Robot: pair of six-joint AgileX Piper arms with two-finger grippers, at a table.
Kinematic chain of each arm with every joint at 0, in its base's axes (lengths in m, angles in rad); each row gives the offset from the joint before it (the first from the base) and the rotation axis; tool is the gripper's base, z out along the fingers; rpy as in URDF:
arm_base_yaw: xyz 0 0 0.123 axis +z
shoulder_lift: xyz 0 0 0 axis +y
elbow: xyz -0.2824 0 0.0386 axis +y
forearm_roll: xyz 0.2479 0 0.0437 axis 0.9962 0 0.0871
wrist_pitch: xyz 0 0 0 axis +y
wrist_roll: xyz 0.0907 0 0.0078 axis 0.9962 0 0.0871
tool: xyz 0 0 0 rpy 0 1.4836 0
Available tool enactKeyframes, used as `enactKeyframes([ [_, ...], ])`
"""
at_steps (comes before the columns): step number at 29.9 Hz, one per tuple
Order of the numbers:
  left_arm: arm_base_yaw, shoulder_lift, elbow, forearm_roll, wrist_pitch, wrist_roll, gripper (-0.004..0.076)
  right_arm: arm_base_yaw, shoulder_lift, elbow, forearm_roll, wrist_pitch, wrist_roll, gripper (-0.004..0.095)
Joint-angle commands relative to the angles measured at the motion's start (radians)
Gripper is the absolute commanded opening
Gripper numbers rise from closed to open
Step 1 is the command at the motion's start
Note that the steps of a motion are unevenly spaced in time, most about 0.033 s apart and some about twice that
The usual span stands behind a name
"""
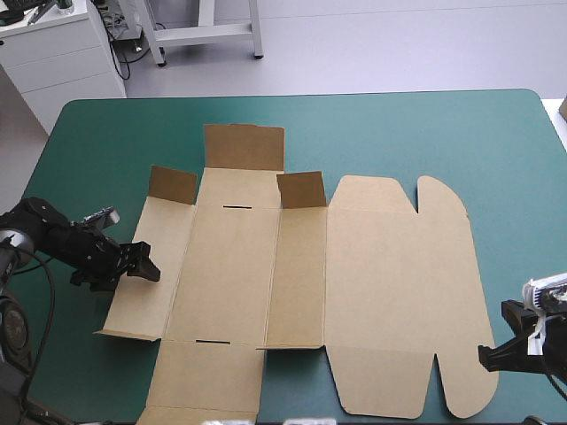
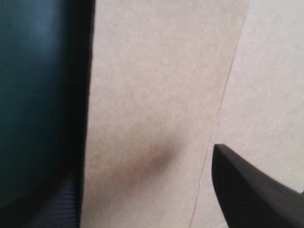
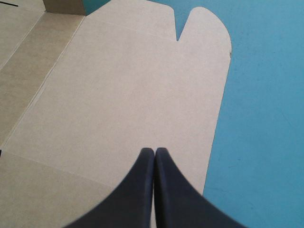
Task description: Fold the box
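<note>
1. Across the middle of the teal-green table (image 1: 106,142): the brown box (image 1: 301,292), a cut sheet opened out and mostly flat, its long side running from left to right.
2. Along its far edge: three short flaps (image 1: 244,148) raised from the sheet and darker than the rest, one at the middle panel and one on either side of it.
3. Toward the right: the wide lid panel (image 1: 399,292), flat on the cover, with a narrow notch between two rounded lobes at its far edge.
4. At the box's left edge: the left gripper (image 1: 144,266), low over the table, its tips at the outer left panel about halfway along it.
5. From the left wrist: black fingers (image 2: 256,190) standing well apart, so open. Between them, the board's outer edge, with teal-green cover on one side and brown panel with a fold line on the other.
6. By the box's near right corner: the right gripper (image 1: 494,356), just beside the lid panel's edge.
7. From the right wrist: both fingers pressed together in one pointed arch, closed with no board between them. Tips over the lid panel, close to its right edge; well above the board, not touching it.
</note>
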Motion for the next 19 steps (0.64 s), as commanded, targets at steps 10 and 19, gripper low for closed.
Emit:
enactKeyframes([
  [10,-0.025,-0.156,0.003,-0.126,0.107,0.004,0.048,-0.003,0.012,-0.022,-0.022,-0.022,-0.002,-0.0018],
  [19,-0.136,-0.196,0.07,-0.094,0.107,-0.015,0.0467,-0.003,0.012,-0.022,-0.018,-0.021,0.005,-0.0018],
])
